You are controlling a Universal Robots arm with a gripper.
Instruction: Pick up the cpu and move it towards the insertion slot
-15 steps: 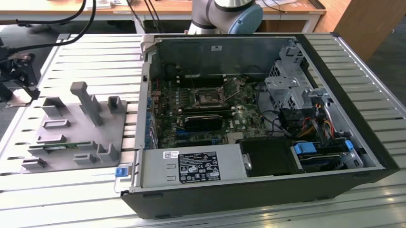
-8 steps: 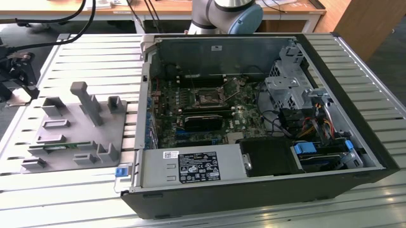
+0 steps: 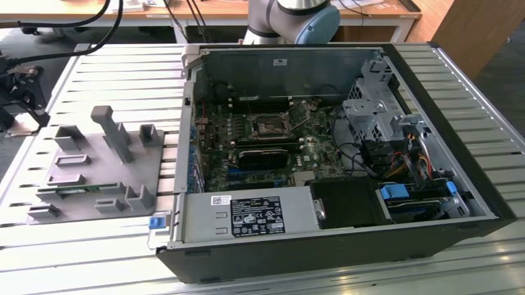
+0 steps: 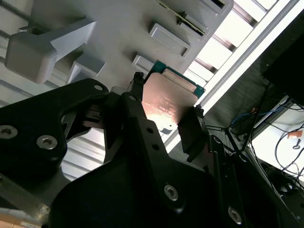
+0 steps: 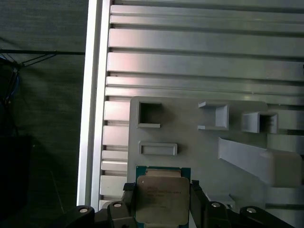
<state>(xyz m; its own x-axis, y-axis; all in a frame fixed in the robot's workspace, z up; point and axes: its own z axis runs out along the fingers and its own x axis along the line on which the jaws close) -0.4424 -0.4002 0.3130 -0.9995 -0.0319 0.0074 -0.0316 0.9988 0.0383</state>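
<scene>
In both wrist views my gripper [image 4: 165, 108] [image 5: 162, 205] is shut on the cpu [image 4: 167, 99] [image 5: 161, 197]. The cpu is a flat square chip with a shiny metal top and a thin green rim, and a black finger presses on each of two opposite edges. It hangs just off the far left corner of the grey plastic fixture [image 5: 190, 137]. In the exterior view the gripper [image 3: 23, 117] is at the far left, beside the fixture [image 3: 90, 166]. The insertion slot [image 3: 268, 128], a square socket with a dark centre and silver frame, lies on the motherboard inside the open computer case, well off to the exterior view's right.
The fixture has upright posts [image 3: 110, 132] and recesses, and a narrow green memory stick [image 3: 78, 192] lies in one of them. The black case walls [image 3: 328, 246], the power supply [image 3: 246, 216] and the drive cage [image 3: 373, 117] ring the motherboard. A slatted metal table [image 3: 123, 67] carries everything.
</scene>
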